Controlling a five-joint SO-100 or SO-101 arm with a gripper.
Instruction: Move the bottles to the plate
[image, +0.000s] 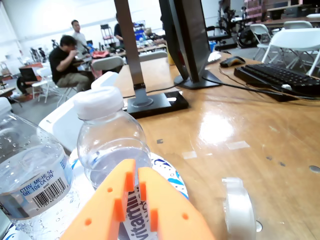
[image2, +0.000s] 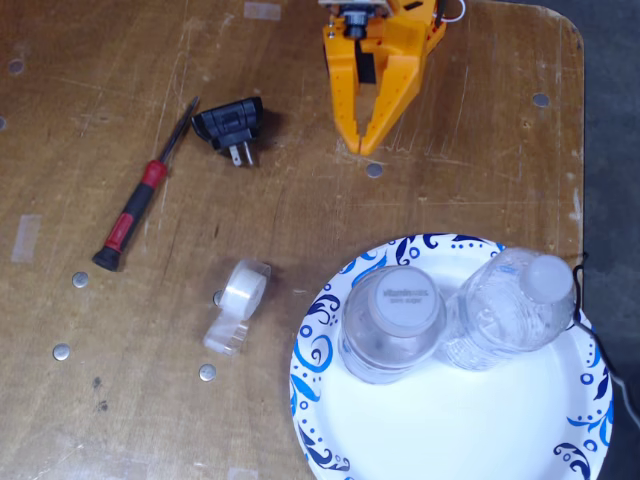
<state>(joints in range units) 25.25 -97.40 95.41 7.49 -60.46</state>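
The orange claw (image2: 366, 146) sits nearly closed and empty at twelve o'clock in the fixed view, clear of everything. Both bottles (image2: 392, 322) (image2: 510, 306) stand side by side, touching, on the plate (image2: 450, 430) at five o'clock. A tape roll (image2: 243, 291) lies on the surface (image2: 120, 400) at the plate's nine o'clock.

Left bottle (image: 30, 180) label: "CTRV ME-HI 5¢", barcode; middle bottle (image: 114, 145) label: "vitamin"
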